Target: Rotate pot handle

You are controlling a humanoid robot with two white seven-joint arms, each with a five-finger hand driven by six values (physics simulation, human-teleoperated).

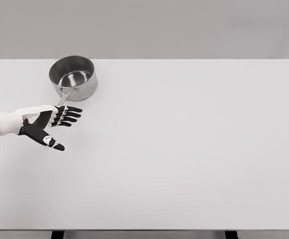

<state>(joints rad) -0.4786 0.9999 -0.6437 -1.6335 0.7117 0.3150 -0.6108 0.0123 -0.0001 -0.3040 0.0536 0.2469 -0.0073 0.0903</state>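
Observation:
A shiny steel pot [73,77] stands at the far left of the white table [184,149]. Its thin handle [65,97] points toward the near left, and its end passes behind my left hand. My left hand [60,125] comes in from the left edge and lies just below the pot, fingers spread and pointing right, thumb stretched toward the front. It holds nothing. Whether the fingers touch the handle is not clear. The right arm is out of view.
The table's far edge runs just behind the pot. Two dark table legs [58,234] show under the front edge.

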